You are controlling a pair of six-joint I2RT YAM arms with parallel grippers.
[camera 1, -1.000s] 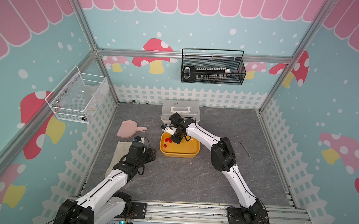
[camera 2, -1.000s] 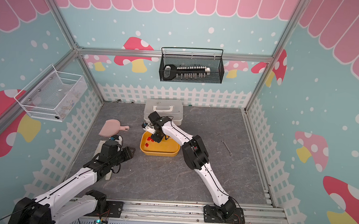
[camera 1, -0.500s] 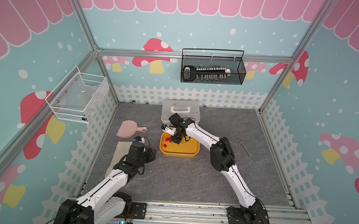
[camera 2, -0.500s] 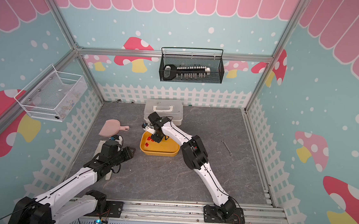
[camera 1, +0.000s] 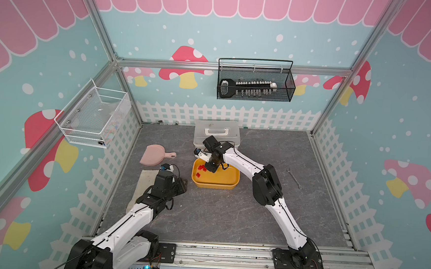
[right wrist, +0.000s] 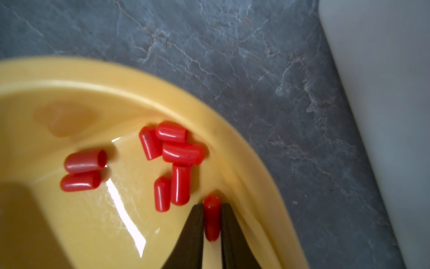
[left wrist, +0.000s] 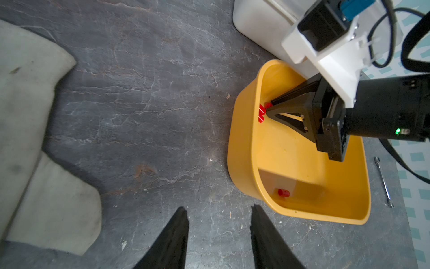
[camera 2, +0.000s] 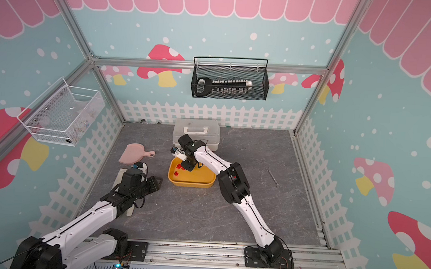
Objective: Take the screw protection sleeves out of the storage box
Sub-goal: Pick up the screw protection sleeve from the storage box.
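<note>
The right gripper (right wrist: 212,205) pinches a single sleeve (right wrist: 212,220) between its dark fingertips in a corner of the yellow box (right wrist: 244,177). Only the right wrist view makes that grip plain: the red piece lies lengthwise between the two fingers, touched on both sides, close against the curved wall. The same view shows seven more sleeves (right wrist: 176,151) loose on the glossy bottom, a pile of five just beside the held one and a pair side by side a little apart. Each is a short, smooth, bright red tube with a rounded end, and one of the pair shows an open mouth. In both top views the sleeves (camera 1: 201,168) shrink to red specks at 10 o'clock inside the box (camera 1: 215,182), and the right gripper (camera 1: 209,166) reaches down over them with its fingertips hidden by its own body. Those views alone take in the whole floor: a white case (camera 1: 217,132) at the box's 12 o'clock, a pink scoop (camera 1: 156,156) at 10 o'clock, a wrench (camera 1: 293,178) at 3 o'clock and a cloth (camera 1: 143,179) at 9 o'clock, partly under the left arm. The left gripper (left wrist: 218,233), seen from its own wrist, hangs over bare floor with its fingers apart and nothing between them, between cloth and box and clear of the rim. That view also catches the pair of sleeves by the wall, one mostly hiding the other, apart from the pile.
</note>
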